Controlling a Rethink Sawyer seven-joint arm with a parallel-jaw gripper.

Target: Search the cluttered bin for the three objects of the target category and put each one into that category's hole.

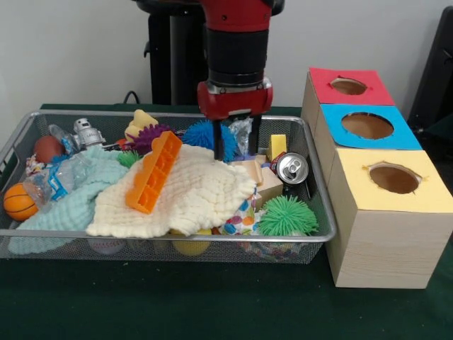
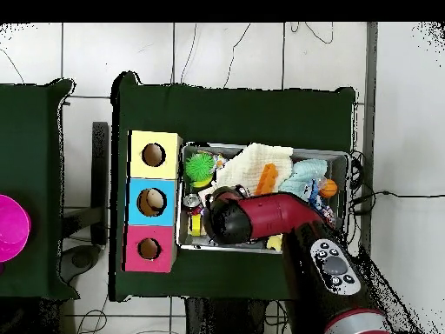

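The gripper [image 1: 234,147], fingers spread and holding nothing, is hanging in the bin [image 1: 320,212] over the cream cloth [image 1: 192,195], with the can [image 1: 291,168] just beside it.

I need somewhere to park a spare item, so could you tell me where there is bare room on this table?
The dark green tablecloth lies bare in front of the wire mesh bin, beside the yellow-topped wooden box. Inside the bin it is crowded: cream knitted cloth, orange plastic block, green spiky ball, silver drink can. The end effector hangs there too.
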